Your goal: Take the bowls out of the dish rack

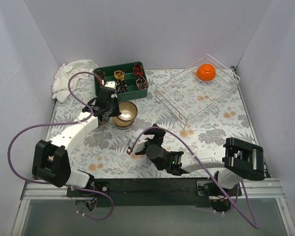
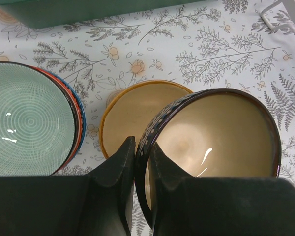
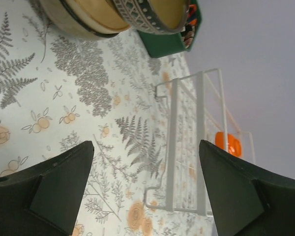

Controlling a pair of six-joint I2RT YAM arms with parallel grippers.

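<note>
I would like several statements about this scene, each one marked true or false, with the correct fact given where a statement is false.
1. An orange bowl sits in the rack. True.
2. The left tool pinches the rim of the dark bowl. True.
3. The right tool holds a bowl. False: its fingers stand wide apart with nothing between them.
4. Three bowls are in the rack. False: only the orange bowl shows there.
5. The cloth lies to the left of the green tray in the top view. True.
</note>
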